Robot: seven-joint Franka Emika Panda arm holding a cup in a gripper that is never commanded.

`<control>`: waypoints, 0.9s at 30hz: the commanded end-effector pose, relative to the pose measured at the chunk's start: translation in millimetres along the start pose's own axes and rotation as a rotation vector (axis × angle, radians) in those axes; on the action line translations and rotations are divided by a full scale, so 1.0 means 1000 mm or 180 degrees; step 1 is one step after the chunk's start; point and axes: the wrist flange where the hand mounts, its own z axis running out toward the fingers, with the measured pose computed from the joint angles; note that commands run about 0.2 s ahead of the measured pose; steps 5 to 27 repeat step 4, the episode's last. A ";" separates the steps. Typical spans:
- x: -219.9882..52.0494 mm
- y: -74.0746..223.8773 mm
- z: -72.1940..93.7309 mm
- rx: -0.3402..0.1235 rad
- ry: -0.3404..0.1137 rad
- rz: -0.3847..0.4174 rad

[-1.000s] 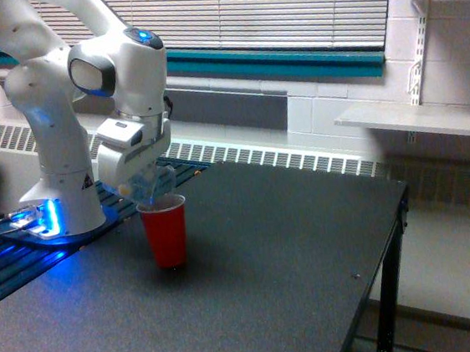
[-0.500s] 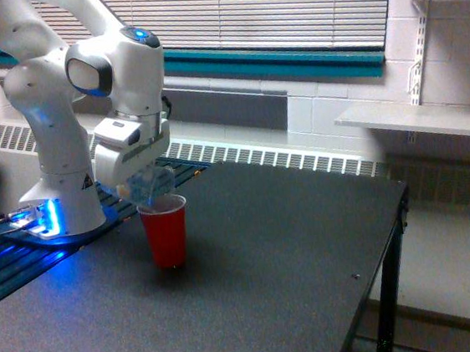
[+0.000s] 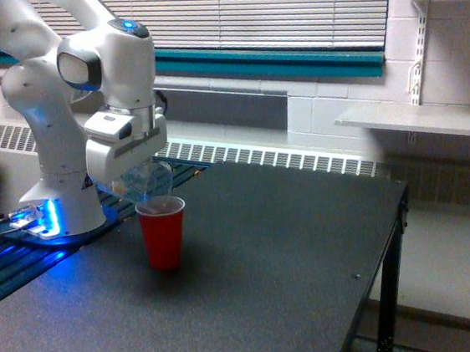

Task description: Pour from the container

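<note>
The white robot arm's gripper (image 3: 134,176) is clamped on the small clear see-through plastic container (image 3: 149,182), holding it tipped over with its mouth just above the rim of the opaque red plastic cup (image 3: 162,233). That cup stands upright on the dark tabletop (image 3: 277,256), near its far edge on the exterior view's left, just beside the arm's white base (image 3: 57,207). The fingers themselves are mostly hidden under the gripper body, but they look closed on the container's sides. I judge the pour to be under way or close to finished: the tilt is steep, yet no falling stream is clear enough to make out, and whether anything remains inside the container is too blurred to tell. Righting the container seems to be left.
</note>
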 end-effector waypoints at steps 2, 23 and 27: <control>0.001 0.011 -0.005 0.0075 0.0098 -0.0037; 0.003 0.013 -0.008 0.0118 0.0172 -0.0011; 0.003 0.013 -0.008 0.0118 0.0172 -0.0011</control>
